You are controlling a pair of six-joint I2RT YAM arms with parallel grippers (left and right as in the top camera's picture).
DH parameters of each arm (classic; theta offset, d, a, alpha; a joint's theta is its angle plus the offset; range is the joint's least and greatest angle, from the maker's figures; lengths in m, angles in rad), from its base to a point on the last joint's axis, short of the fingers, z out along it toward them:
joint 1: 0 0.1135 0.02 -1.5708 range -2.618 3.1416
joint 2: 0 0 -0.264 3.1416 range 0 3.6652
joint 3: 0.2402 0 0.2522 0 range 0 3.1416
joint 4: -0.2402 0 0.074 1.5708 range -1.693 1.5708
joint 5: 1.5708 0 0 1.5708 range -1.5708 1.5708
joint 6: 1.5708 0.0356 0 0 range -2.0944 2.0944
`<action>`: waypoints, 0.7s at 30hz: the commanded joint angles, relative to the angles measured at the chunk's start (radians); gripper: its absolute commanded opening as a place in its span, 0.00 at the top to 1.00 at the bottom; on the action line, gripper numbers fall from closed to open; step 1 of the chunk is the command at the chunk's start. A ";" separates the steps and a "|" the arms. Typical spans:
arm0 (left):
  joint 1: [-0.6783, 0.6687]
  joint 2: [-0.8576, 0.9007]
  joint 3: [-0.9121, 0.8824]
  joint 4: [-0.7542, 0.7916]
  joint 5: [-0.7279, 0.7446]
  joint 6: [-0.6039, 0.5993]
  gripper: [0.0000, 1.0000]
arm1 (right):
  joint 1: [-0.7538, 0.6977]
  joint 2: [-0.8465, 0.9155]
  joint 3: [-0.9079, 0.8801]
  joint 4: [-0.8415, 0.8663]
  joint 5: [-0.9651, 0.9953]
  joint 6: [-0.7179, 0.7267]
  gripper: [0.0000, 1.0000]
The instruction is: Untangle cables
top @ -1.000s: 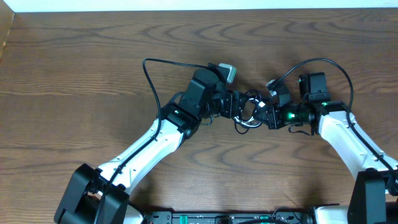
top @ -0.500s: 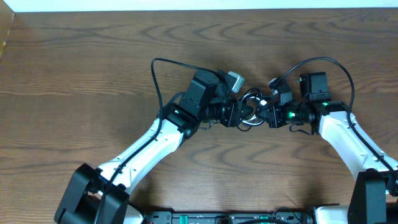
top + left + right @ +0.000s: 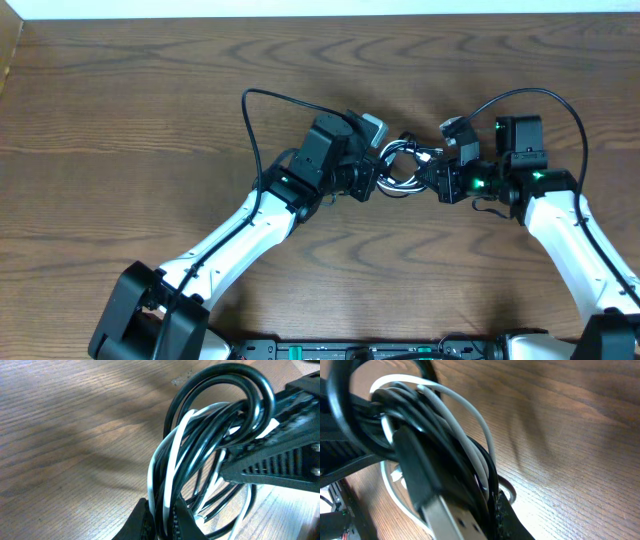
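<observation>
The cables (image 3: 404, 163) are a small knot of thin black and white cords, hanging between my two grippers at mid-table. My left gripper (image 3: 376, 180) holds the knot's left side and my right gripper (image 3: 437, 180) its right side. In the left wrist view the left gripper (image 3: 160, 521) is shut on several black and white strands of the cables (image 3: 210, 435), which loop upward. In the right wrist view the right gripper (image 3: 485, 512) is shut on the cables (image 3: 455, 445), with a flat silver plug (image 3: 447, 520) lying against the jaws.
A thick black arm cable (image 3: 250, 115) arcs left of the left wrist, and another arm cable (image 3: 545, 98) arcs over the right wrist. The wooden table (image 3: 150, 130) ends at a white strip along the far edge. The right arm's finger (image 3: 280, 455) crosses the left wrist view.
My left gripper has gone from open to shut on the knot. The right gripper has drawn slightly right and back, and the knot now stretches between the two.
</observation>
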 commanded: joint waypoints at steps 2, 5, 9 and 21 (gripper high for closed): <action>0.003 0.018 0.007 0.024 -0.013 0.010 0.93 | -0.004 -0.039 0.001 -0.018 0.025 0.024 0.99; 0.008 0.011 0.007 0.035 -0.013 0.000 0.92 | -0.004 -0.039 0.001 -0.057 0.206 0.129 0.99; 0.019 -0.016 0.008 0.034 -0.006 -0.047 0.93 | -0.004 -0.039 0.002 -0.148 0.556 0.356 0.99; 0.019 -0.101 0.007 0.031 -0.005 -0.054 0.92 | -0.003 -0.039 0.001 -0.296 0.914 0.640 0.99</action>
